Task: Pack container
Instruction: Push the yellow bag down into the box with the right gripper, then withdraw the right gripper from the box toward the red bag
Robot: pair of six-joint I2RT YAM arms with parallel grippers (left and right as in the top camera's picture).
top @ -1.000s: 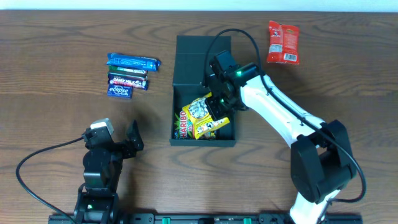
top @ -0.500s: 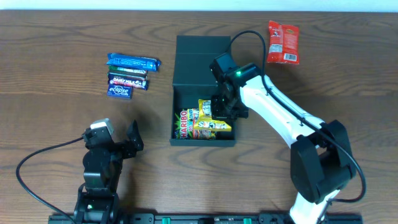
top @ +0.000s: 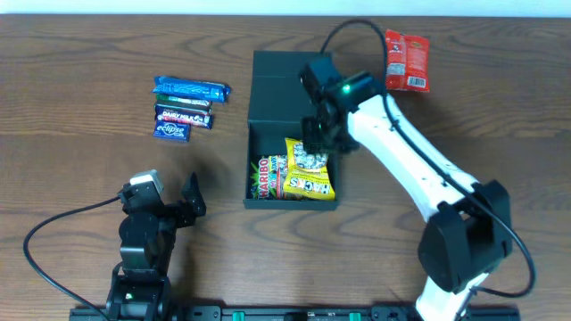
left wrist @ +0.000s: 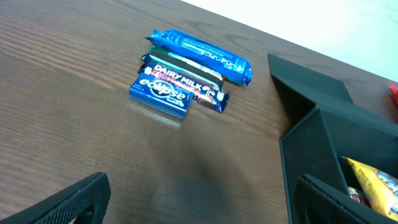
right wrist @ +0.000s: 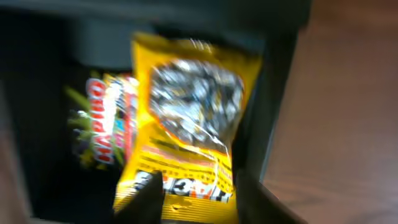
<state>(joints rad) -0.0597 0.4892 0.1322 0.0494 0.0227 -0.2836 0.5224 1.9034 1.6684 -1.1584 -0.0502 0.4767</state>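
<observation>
The overhead camera looks straight down from far above on the whole brown wooden table [top: 71, 134], the left wrist camera skims low across it past the blue-wrapped snack bars [left wrist: 186, 68] towards the dark matte rectangular container [left wrist: 311, 149], and the right wrist camera peers closely, blurred, into that container at the yellow crinkly packet [right wrist: 186, 124] all three views share.

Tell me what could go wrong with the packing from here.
The yellow packet lies overlapping the Haribo bag, so the pile may bulge and hinder closing the container. The right gripper hangs at the packet's far end; rising, it might snag it. The red packet and three bars wait outside; floor space looks scarce.
</observation>
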